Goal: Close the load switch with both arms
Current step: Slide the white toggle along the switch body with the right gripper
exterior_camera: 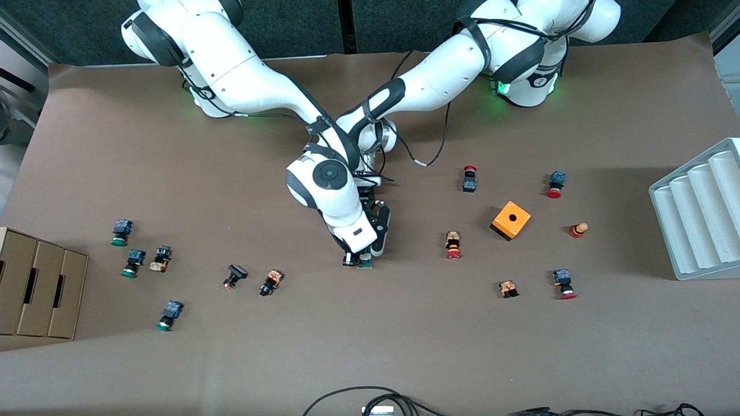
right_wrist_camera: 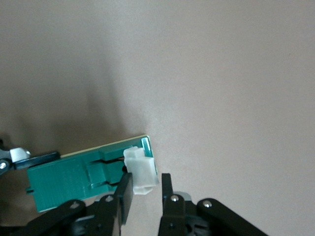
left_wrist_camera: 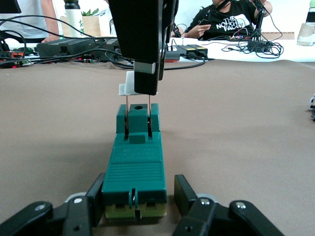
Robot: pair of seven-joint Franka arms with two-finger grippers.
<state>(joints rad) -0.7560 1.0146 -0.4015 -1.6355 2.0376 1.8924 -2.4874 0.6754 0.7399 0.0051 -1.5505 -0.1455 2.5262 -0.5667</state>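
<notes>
My left claw (left_wrist_camera: 135, 209) sits low on the worktop (exterior_camera: 370, 346), fingers (left_wrist_camera: 81, 209) part open around the load switch (left_wrist_camera: 134, 179) at its yellow-based end. My right claw (right_wrist_camera: 145, 194) hangs over the other end of the switch, fingers (right_wrist_camera: 124, 196) closed on the white sliding piece (right_wrist_camera: 140, 169); in the left wrist view the same claw shows as a black finger pair coming down from above, w/ the white piece (left_wrist_camera: 127, 84) at its tip, raised over the green body on two thin metal pins.

Load switch (exterior_camera: 365, 264): flat on the brown worktop near its middle, under both wrists, approx. between the orange cube (exterior_camera: 510, 220) and the loose push buttons toward the right arm's end. Ribbed panel faces up.

Right arm (exterior_camera: 243, 81) reaches from its base to the switch; left arm (exterior_camera: 439, 75) reaches in and passes beneath the right arm's wrist.

Other items: red-capped buttons (exterior_camera: 454, 245) around the orange cube, toward the left arm's end; green-capped buttons (exterior_camera: 120, 232) toward the right arm's end; cardboard box (exterior_camera: 37, 289) at the right arm's end of the worktop; pale ribbed tray (exterior_camera: 699, 214) at the left arm's end.
</notes>
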